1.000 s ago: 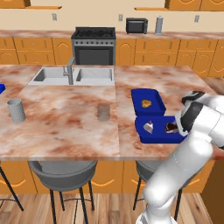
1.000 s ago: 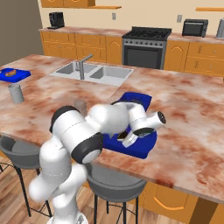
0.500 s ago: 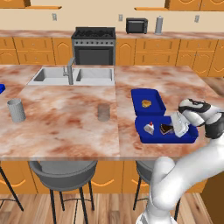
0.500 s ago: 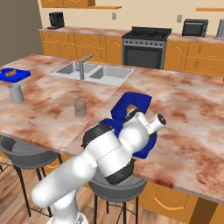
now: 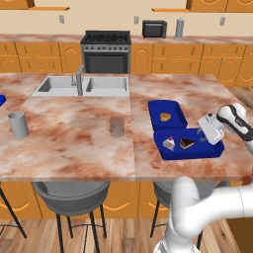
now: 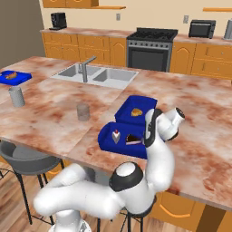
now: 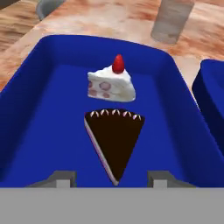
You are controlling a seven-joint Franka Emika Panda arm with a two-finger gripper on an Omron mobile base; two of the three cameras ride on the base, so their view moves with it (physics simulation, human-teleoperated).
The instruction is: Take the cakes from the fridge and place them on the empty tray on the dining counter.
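Both small wedge slices lie inside the shallow royal-blue rectangular tray (image 5: 195, 151) on the long desk with the mottled reddish-brown marble top (image 5: 69, 143). The dark chocolate slice with a pink layer (image 7: 114, 142) rests with its narrow tip pointing toward the hand camera, and the white slice topped with a red strawberry (image 7: 110, 83) sits just beyond its broad end, close but apart from it. From the left base view the white slice (image 5: 169, 144) is to the left of the chocolate one (image 5: 186, 143), near the left end of the tray.

The fingers (image 7: 109, 179) of the white arm hang above the near rim of the tray, spread wide and holding nothing; the tip of the chocolate slice shows between the two grey fingertips (image 7: 62, 178) in the hand view. In the left base view the hand (image 5: 211, 129) hovers over the right end of the tray, tilted down toward the slices.

Touching the far side of this tray, or very nearly so, is a second blue tray carrying a golden-brown pastry (image 5: 166, 117). A small translucent grey cup (image 5: 117, 127) stands on the desk to the left of the trays, and a taller grey cup (image 5: 18, 124) stands well apart near the left end. The steel double sink with its tap (image 5: 83, 85) is set into the far side of the desk. Grey bar stools (image 5: 72, 191) stand tucked under the near edge. Behind, against the wall, is a black stove (image 5: 105, 51) among orange cabinets.
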